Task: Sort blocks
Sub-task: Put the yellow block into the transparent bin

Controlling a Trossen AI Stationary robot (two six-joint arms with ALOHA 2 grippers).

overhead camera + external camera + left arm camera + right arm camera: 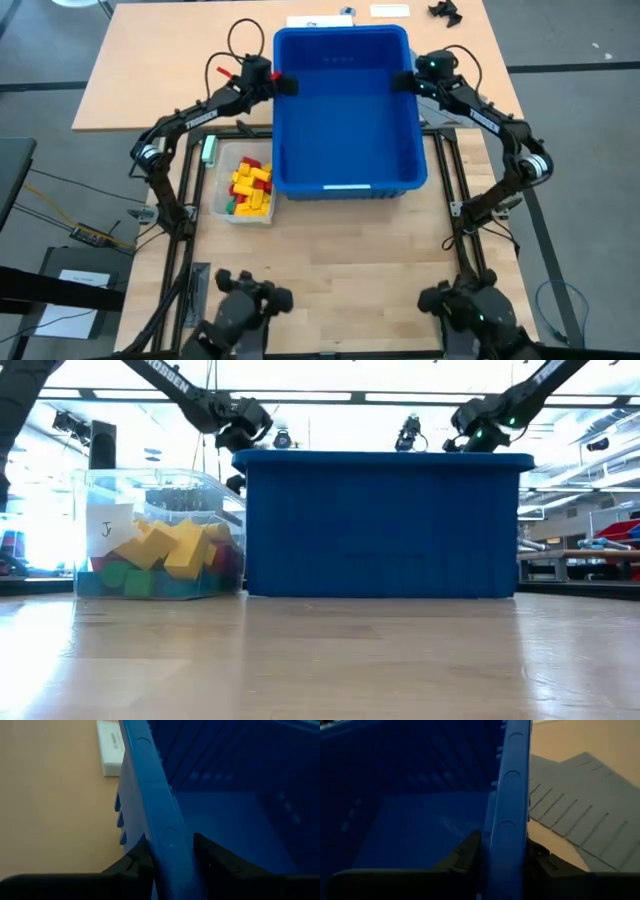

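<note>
Left gripper (284, 84) jaws clamped on blue bin (300, 180) left rim, right gripper (404, 82) likewise on right rim, bare counter (350, 250) in front, red, yellow, seemingly green blocks (250, 188) heaped in clear tub (216, 190) beside bin.

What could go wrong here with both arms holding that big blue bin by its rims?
The left gripper and right gripper each pinch only the thin rim of the blue bin. If one arm lifts or pulls unevenly, the rim could slip out or the bin could tilt. The clear tub of blocks sits right against the bin's left side, so shifting the bin that way might shove or tip it.
</note>
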